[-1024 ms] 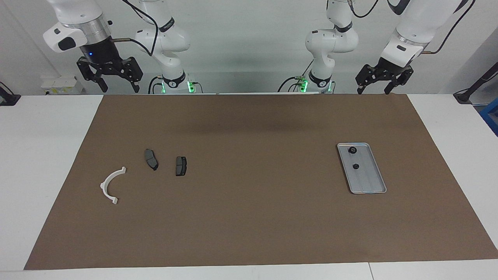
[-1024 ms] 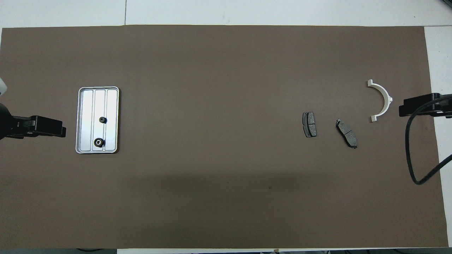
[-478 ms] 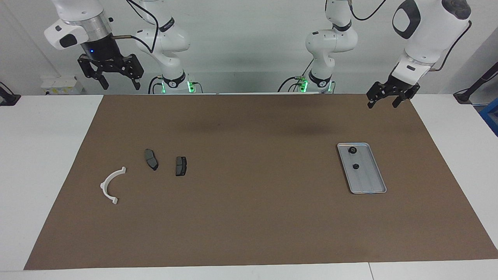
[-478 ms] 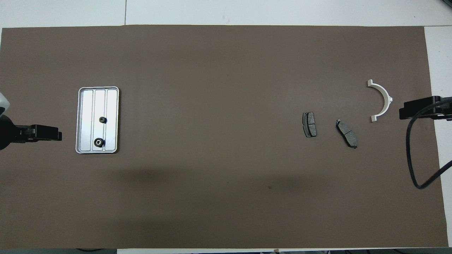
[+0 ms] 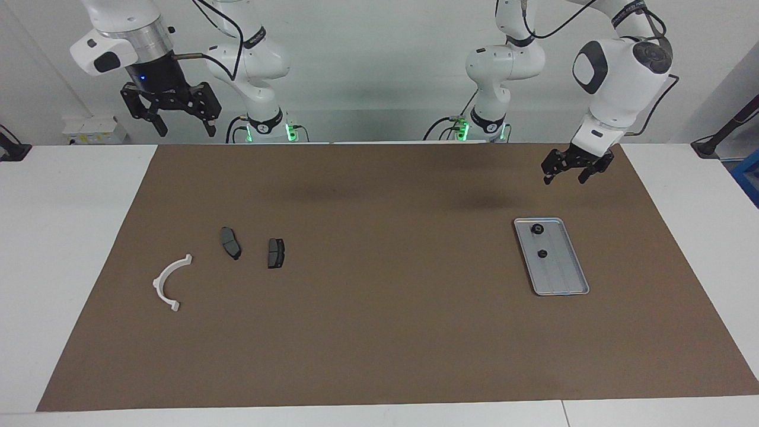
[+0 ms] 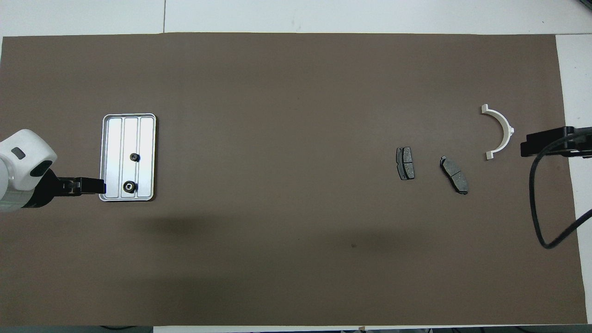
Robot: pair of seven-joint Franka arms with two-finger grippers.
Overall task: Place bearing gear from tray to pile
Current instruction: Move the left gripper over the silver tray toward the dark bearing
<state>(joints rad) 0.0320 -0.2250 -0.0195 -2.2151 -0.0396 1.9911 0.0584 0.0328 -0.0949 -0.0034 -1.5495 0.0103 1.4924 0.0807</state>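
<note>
Facing view shows my left gripper (image 5: 568,173) has swung down toward the tray (image 5: 565,283), fingers spread and empty, both gears unpicked, while the right gripper (image 5: 180,124) waits, fingers apart.

Cut off at the overhead view's edges: both arms, right pincer (image 6: 545,141) barely in. Too small to tell apart: two dark parts (image 6: 131,172) in the tray (image 6: 115,138).
</note>
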